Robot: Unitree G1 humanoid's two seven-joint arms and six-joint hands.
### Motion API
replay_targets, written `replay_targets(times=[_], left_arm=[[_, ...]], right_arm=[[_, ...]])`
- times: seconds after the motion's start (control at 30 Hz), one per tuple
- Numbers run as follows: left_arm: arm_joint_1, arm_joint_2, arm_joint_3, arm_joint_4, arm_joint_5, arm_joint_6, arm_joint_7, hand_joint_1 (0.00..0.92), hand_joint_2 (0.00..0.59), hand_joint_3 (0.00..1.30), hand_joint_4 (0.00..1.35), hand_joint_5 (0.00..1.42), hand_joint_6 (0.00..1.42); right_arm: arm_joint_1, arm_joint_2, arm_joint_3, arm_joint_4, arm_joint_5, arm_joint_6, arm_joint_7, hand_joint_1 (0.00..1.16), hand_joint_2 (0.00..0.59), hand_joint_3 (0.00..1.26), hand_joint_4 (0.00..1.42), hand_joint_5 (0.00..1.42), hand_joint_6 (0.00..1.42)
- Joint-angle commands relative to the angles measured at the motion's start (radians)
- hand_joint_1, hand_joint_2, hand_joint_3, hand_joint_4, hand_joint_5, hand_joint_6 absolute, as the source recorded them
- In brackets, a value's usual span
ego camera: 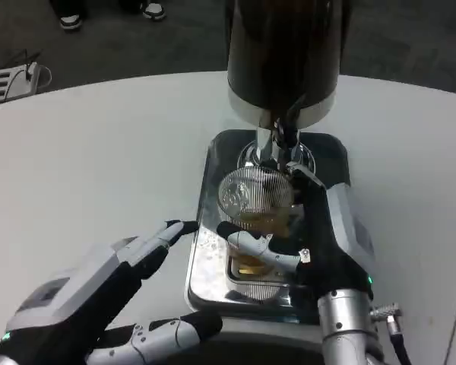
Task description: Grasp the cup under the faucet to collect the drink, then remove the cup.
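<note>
A clear ribbed glass cup (252, 199) holding some amber drink is held up above the metal drip tray (213, 258), right under the silver faucet (273, 144) of the dark drink dispenser (283, 53). My right hand (311, 243) grips the cup from the right, thumb across its near side and fingers behind it. Near the tray's left front corner my left hand (129, 289) is held well above the table, fingers apart and holding nothing, fingertips close to the tray's edge.
The round white table (99, 167) stretches away to the left and to the right of the tray. Beyond its far edge is dark floor, with a white object (11, 80) at the far left and shoes (72, 19) at the top.
</note>
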Motion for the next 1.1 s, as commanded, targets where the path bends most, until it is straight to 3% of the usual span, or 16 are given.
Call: replay_targets(times=[0.03, 0.1, 0.23, 0.47, 0.8, 0.93, 1.1], left_arm=[[0.002, 0.009, 0.003, 0.015, -0.018, -0.010, -0.001, 0.000, 0.108, 0.09, 0.01, 0.05, 0.02], [-0.006, 0.008, 0.000, 0.023, -0.022, -0.014, 0.003, 0.000, 0.108, 0.09, 0.01, 0.05, 0.02], [-0.024, 0.006, -0.004, 0.045, -0.026, -0.024, 0.009, 0.000, 0.108, 0.09, 0.01, 0.05, 0.02], [-0.070, 0.001, -0.010, 0.088, -0.030, -0.054, 0.024, 0.000, 0.112, 0.10, 0.01, 0.05, 0.02], [-0.130, 0.003, -0.022, 0.155, -0.038, -0.092, 0.035, 0.000, 0.113, 0.10, 0.02, 0.05, 0.02], [-0.148, 0.006, -0.027, 0.166, -0.033, -0.098, 0.035, 0.000, 0.113, 0.10, 0.02, 0.05, 0.02], [-0.169, 0.014, -0.050, 0.160, -0.009, -0.102, 0.027, 0.000, 0.113, 0.10, 0.02, 0.05, 0.02]], right_arm=[[0.042, 0.003, 0.013, 0.003, -0.020, 0.016, -0.023, 1.00, 0.286, 0.64, 0.92, 1.09, 1.32], [0.060, -0.006, 0.012, -0.020, -0.018, 0.007, -0.029, 1.00, 0.286, 0.69, 0.99, 1.18, 1.41], [0.094, -0.017, 0.010, -0.067, -0.013, 0.000, -0.022, 1.00, 0.279, 0.78, 1.08, 1.28, 1.42], [0.203, -0.050, -0.005, -0.259, 0.029, 0.002, 0.087, 1.00, 0.279, 0.91, 1.20, 1.42, 1.42], [0.367, -0.056, -0.032, -0.505, 0.101, 0.015, 0.220, 1.00, 0.279, 0.95, 1.24, 1.42, 1.42], [0.438, -0.076, -0.046, -0.608, 0.125, 0.005, 0.273, 1.00, 0.279, 0.96, 1.25, 1.42, 1.42], [0.536, -0.126, -0.097, -0.806, 0.188, 0.021, 0.379, 1.00, 0.284, 0.97, 1.26, 1.42, 1.42]])
